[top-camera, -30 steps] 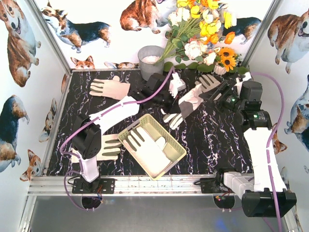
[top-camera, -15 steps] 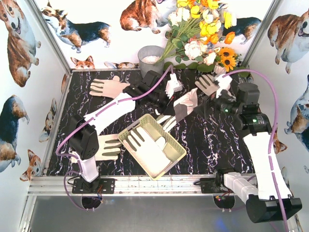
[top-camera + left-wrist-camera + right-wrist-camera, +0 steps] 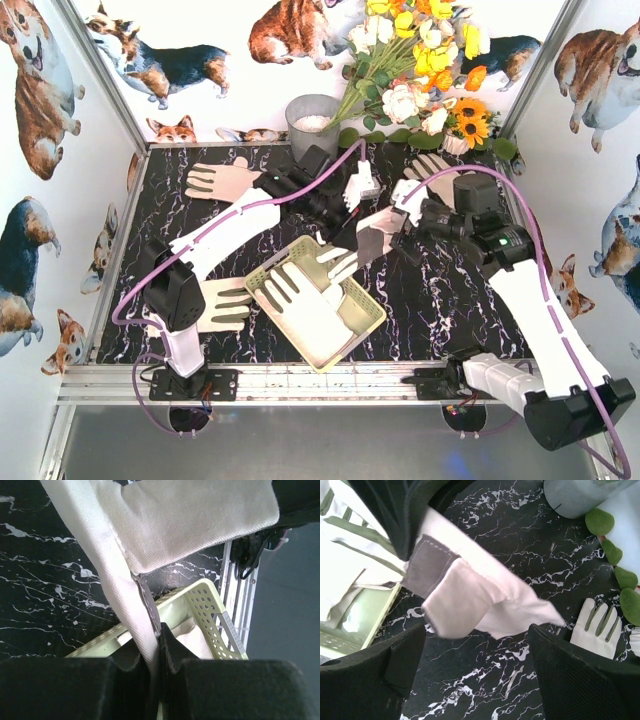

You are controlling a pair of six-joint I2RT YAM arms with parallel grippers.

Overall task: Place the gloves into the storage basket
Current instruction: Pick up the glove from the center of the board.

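My left gripper [image 3: 350, 218] is shut on a cream-white glove [image 3: 372, 232] with grey strips. The glove hangs from it, fingertips over the far rim of the pale yellow-green storage basket [image 3: 372, 312]. In the left wrist view the jaws [image 3: 159, 635] pinch the glove [image 3: 150, 540] above the basket [image 3: 210, 610]. My right gripper [image 3: 405, 228] is open next to the glove's cuff. In the right wrist view the glove [image 3: 470, 590] hangs beyond the spread fingers [image 3: 590, 675], untouched. One glove [image 3: 310, 305] lies in the basket.
More gloves lie on the black marble table: at the far left [image 3: 225, 182], at the near left under my left arm [image 3: 228, 305], and at the back right [image 3: 430, 170]. A grey bucket [image 3: 312, 125] and a bunch of flowers [image 3: 420, 70] stand at the back.
My left gripper has carried the glove down and left, toward the basket. My right arm has swung left after it and is now close to the glove's cuff.
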